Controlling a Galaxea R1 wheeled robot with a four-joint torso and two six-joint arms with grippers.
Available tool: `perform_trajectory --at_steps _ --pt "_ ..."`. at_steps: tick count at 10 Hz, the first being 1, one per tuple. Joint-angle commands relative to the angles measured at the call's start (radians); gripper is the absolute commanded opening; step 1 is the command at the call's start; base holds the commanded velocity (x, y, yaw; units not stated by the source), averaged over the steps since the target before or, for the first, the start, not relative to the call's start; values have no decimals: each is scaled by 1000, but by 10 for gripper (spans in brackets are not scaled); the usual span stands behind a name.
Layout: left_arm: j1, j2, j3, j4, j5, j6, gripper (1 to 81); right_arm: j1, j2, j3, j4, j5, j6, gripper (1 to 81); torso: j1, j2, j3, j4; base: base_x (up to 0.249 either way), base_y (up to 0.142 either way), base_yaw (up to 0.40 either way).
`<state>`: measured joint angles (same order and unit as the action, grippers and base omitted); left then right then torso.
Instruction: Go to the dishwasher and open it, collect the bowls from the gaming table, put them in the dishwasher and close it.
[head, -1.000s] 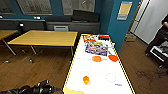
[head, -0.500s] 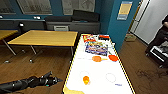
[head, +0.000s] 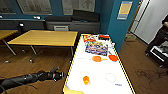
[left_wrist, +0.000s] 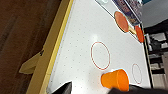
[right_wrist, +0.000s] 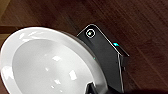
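The gaming table has a glossy white top and yellow edges and stands ahead of me at centre. Two orange bowls lie side by side at its middle; the left wrist view shows them far off. An orange cup stands nearer, on the white top. My left gripper reaches in from the left, open, at the table's left edge and apart from the cup. A white bowl looms large in the right wrist view, above the dark wood floor. The dishwasher is at the right edge of the head view.
A yellow-topped table stands to the left on the wood floor. Colourful boxes lie at the gaming table's far end. A blue wall corner rises just right of it. A person is at the right edge.
My left arm has stretched forward and right, bringing its gripper up to the gaming table's left edge. The things on the table have not moved.
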<state>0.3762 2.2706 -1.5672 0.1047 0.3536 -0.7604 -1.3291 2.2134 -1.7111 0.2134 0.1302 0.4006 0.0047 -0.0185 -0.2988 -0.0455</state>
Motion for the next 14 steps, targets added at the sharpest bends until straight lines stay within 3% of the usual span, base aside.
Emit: perform_trajectory --at_steps 1,4,6,7,9,11,14 --pt "-136 46 -47 27 57 -3 811 43 -38 -4 -19 -63 -3 10 0 0 0 0 0 0 0" --pt "-136 138 -79 47 87 -5 811 49 -22 -13 -19 -64 -3 10 0 0 0 0 0 0 0" --pt "-165 214 -152 26 197 -8 811 57 -16 -18 -19 -66 -3 10 0 0 0 0 0 0 0" --pt "-174 244 -169 27 223 -8 811 58 -13 -22 -19 -67 -3 10 0 0 0 0 0 0 0" --pt "-181 282 -212 27 226 -14 811 60 -8 -22 -19 -67 -3 10 0 1 -1 0 0 0 0" --pt "-187 336 -275 33 277 -23 811 60 -5 -25 -19 -67 -3 10 0 1 -1 0 0 0 0" --pt "-197 373 -301 36 275 -23 811 60 -2 -25 -19 -69 -3 10 0 1 -1 0 0 0 0"
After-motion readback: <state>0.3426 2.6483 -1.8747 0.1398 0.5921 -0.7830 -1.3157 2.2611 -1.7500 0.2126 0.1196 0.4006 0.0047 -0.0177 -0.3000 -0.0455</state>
